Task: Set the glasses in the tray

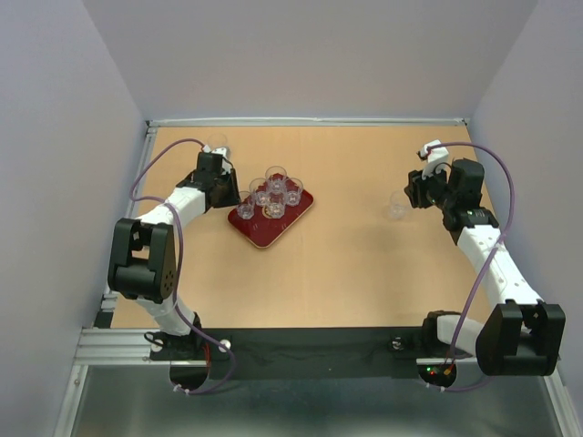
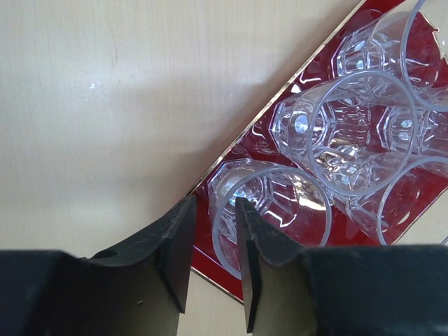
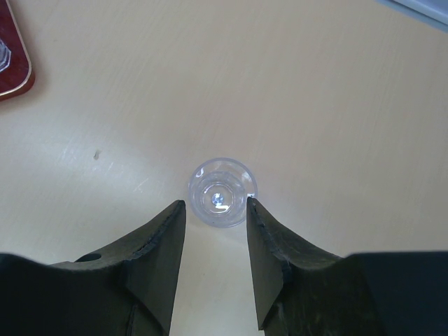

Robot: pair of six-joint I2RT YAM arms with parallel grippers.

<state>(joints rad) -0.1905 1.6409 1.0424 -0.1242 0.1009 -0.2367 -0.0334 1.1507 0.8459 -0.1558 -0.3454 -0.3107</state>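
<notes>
Near edge: black base plate (image 1: 301, 350) under both arms. Left gripper (image 2: 213, 210) barely parted, narrow gap, above rim of nearest glass (image 2: 280, 210) at tray (image 1: 260, 234) corner. Five glasses (image 2: 353, 133) clustered on tray. Right gripper (image 3: 215, 210) spread, sixth glass (image 3: 222, 192) upright below fingertips on pale wood tabletop (image 1: 346, 264), well apart from tray. Plain grey walls (image 1: 310, 55) behind and on both sides.

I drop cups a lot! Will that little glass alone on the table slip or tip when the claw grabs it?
The glass looks smooth and clear, so it may slip in a loose grip. It is short and upright, so probably hard to tip. Being round, it could roll if knocked over.
</notes>
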